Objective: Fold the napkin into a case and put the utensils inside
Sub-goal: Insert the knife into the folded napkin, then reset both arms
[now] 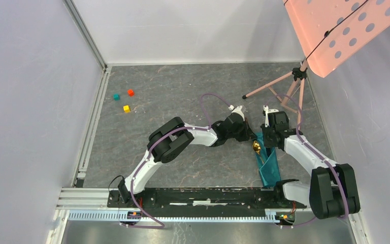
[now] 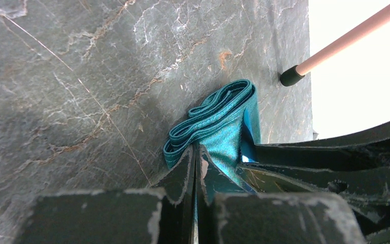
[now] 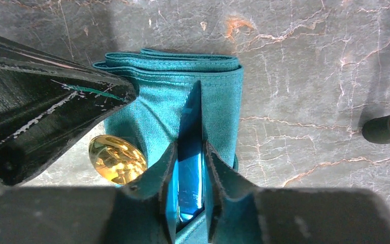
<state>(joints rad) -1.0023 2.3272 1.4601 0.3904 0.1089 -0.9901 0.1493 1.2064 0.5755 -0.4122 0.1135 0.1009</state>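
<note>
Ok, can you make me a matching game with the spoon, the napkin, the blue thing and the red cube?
Things:
1. spoon
2. napkin
3. blue utensil
4. red cube

Where or how:
A. far back on the left, near a yellow cube
B. gripped between the right jaws
C. pinched by the left jaws
D. shiny gold, right beside the teal cloth

Pairs: 1-D, 2-C, 3-B, 4-A
</note>
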